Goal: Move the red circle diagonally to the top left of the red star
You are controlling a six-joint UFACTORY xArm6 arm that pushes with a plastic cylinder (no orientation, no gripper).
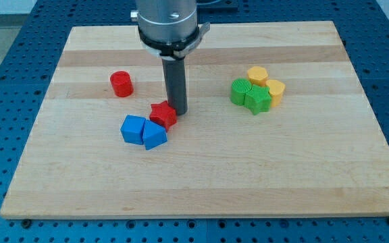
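My tip (178, 110) touches the red star (163, 115), red circle (121, 84) apart.

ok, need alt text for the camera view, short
My tip rests beside the red star, on its right in the view, with the red circle apart to the star's upper left. Two blue blocks sit below the star; green and yellow blocks cluster on the wooden board's right.
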